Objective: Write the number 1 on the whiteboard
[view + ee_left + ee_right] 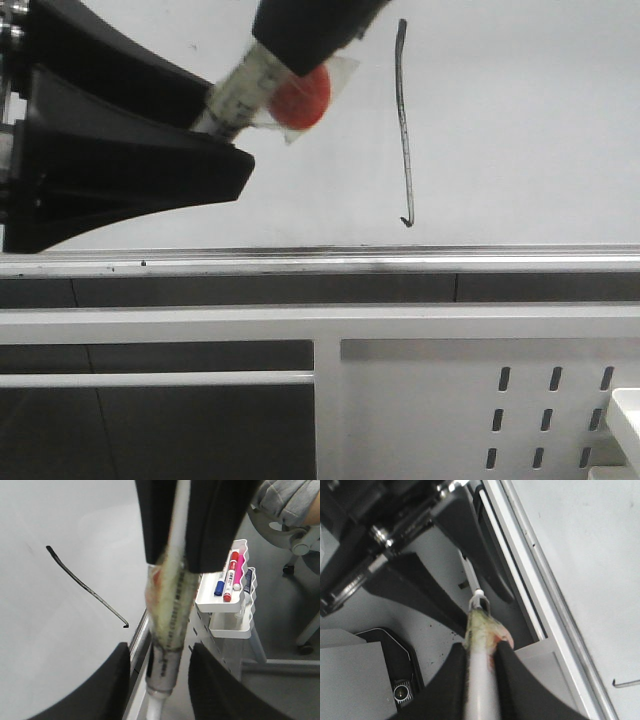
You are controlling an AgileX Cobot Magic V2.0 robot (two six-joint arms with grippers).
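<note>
The whiteboard [520,120] bears the number 1 [404,120], a thin dark nearly vertical stroke with a small hook at its lower end. The stroke also shows in the left wrist view [87,587]. My right gripper [481,650] is shut on the marker [480,685], a white barrel wrapped in yellowed tape with a red patch [300,97]. It holds the marker off the board, left of the stroke. My left gripper [160,652] is open. Its black fingers [102,685] stand either side of the marker's lower end [167,665] without touching it.
A silver rail [400,262] runs along the whiteboard's lower edge. Below it is a white metal frame with oval slots [480,400]. A white rack with red, blue and pink markers [230,575] hangs on the frame. A chair base and a grey sleeve [285,500] are beyond.
</note>
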